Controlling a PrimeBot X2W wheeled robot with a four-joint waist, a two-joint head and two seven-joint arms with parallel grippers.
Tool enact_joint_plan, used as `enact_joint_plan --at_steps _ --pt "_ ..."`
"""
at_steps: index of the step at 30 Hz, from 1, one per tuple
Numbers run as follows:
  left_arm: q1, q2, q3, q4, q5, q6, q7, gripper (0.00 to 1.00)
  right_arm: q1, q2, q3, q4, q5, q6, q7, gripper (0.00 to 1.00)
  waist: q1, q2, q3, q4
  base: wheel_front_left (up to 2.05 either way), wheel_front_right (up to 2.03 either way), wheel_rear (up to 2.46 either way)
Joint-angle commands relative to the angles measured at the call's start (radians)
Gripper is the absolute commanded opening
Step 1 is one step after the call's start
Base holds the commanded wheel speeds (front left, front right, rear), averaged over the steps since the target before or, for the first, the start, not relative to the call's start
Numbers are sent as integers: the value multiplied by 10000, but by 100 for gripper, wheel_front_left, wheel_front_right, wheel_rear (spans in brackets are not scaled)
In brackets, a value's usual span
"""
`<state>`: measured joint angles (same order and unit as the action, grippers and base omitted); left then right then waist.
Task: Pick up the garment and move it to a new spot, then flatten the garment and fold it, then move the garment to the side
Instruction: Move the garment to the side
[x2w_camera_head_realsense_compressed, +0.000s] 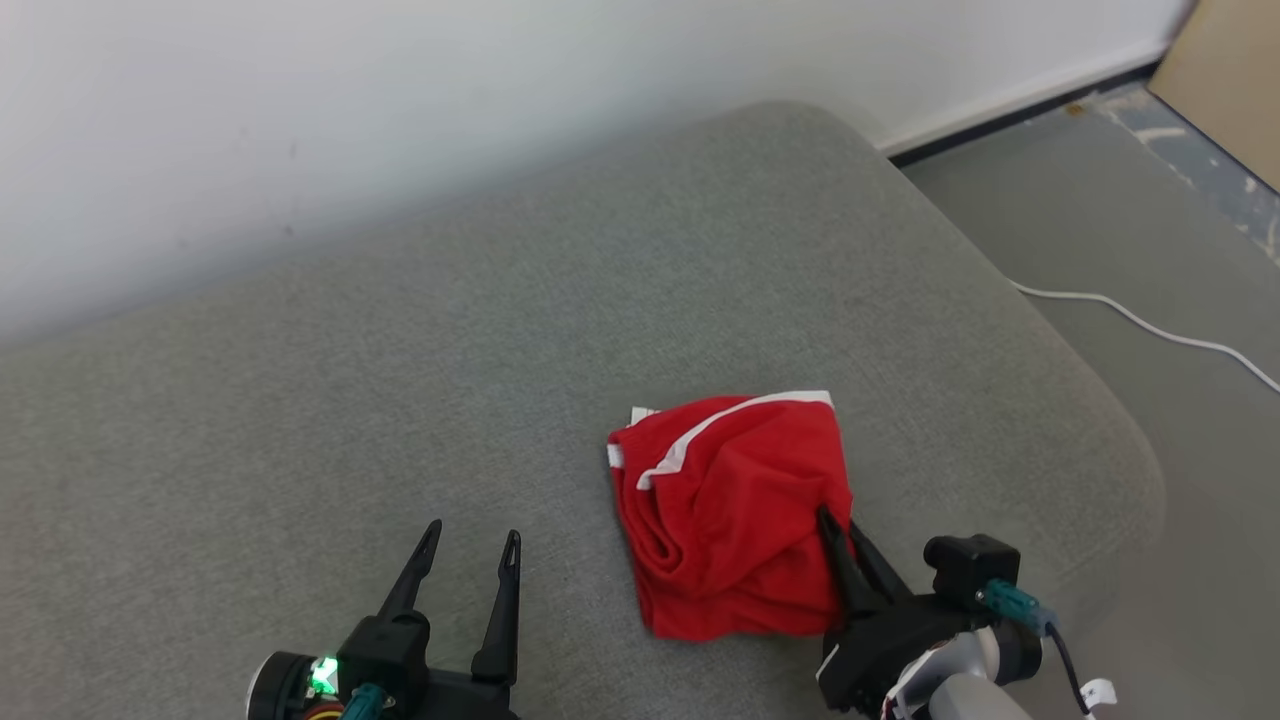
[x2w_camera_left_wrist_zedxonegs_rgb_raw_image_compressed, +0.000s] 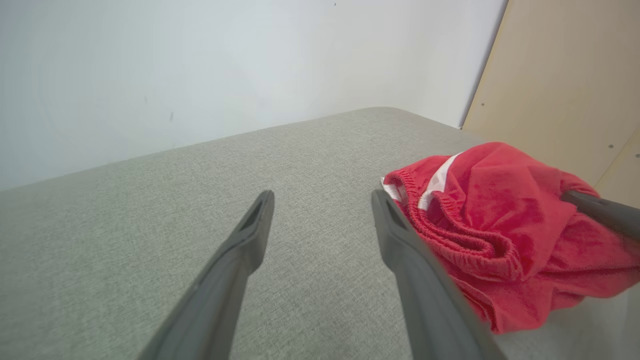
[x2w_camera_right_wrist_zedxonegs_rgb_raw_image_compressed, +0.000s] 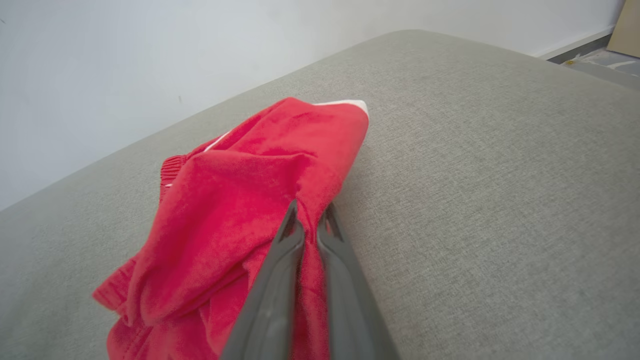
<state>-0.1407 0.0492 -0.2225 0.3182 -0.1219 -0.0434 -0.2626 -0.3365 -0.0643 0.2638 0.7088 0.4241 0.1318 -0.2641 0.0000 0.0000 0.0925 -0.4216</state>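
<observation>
As the grey cushion (x2w_camera_head_realsense_compressed: 400, 350) is viewed from the head camera, the red garment (x2w_camera_head_realsense_compressed: 730, 510) is found lying right of centre, bunched into a rough, loosely folded square rather than spread flat. A white band (x2w_camera_head_realsense_compressed: 700, 430) is seen along its far edge, and a gathered elastic waistband (x2w_camera_left_wrist_zedxonegs_rgb_raw_image_compressed: 465, 240) is turned toward the left side, as is shown in the left wrist view. The right end effector (x2w_camera_head_realsense_compressed: 838, 520) is closed on the garment: its two dark fingers are pressed almost together, and a fold of red cloth at the near right edge is pinched between them. This is made plain in the right wrist view, where the cloth is gathered around the fingertips. The rest of the garment is seen resting on the cushion. The left end effector (x2w_camera_head_realsense_compressed: 473, 531) is held wide open and nothing is gripped by it. It is placed to the left of the garment, over the cushion, with one finger just beside the waistband in its own wrist view, though contact cannot be judged. A white wall (x2w_camera_head_realsense_compressed: 400, 100) is seen behind the cushion. A grey floor (x2w_camera_head_realsense_compressed: 1150, 200) lies to the right with a white cable (x2w_camera_head_realsense_compressed: 1150, 325) laid across it, and a pale wooden panel (x2w_camera_head_realsense_compressed: 1230, 80) stands at the far right corner.
</observation>
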Motion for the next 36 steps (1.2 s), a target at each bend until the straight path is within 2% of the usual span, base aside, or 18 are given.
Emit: enact_joint_plan --at_steps 1,8,14,19,27,32,33,36 --pt "-118 27 8 48 -24 17 -33 100 -176 -30 -27 -67 43 -19 0 0 0 0 442 -299 0 0 0" --pt "-540 27 -204 -39 182 -73 -33 100 -646 -433 -238 -181 -202 -19 0 0 0 0 1123 438 0 0 0" --pt "-867 27 -196 -136 589 -75 -33 100 -1573 -1134 -642 -108 -523 -19 0 0 0 0 1987 1160 0 0 0" --pt "-1302 34 -160 -265 884 -162 -33 100 -2516 -1877 -1137 419 -958 -19 2 0 0 0 2757 1734 0 0 0" --pt "-1787 172 -273 -712 1233 -95 -33 100 -3835 -2873 -3201 1668 -1852 -19 -1 0 0 0 3576 2409 0 0 0" --pt "-1907 332 -327 -877 1330 -12 -33 100 -4291 -3268 -4950 2158 -2994 -19 -1 0 0 0 3790 2601 0 0 0" --pt "-1907 332 -327 -877 1330 -12 -33 100 -4291 -3268 -4950 2158 -2994 -19 -1 0 0 0 3790 2601 0 0 0" --pt "-1907 402 -336 -927 1314 39 -33 100 -4427 -3342 -5938 2097 -3784 -19 0 0 0 0 3827 2668 0 0 0"
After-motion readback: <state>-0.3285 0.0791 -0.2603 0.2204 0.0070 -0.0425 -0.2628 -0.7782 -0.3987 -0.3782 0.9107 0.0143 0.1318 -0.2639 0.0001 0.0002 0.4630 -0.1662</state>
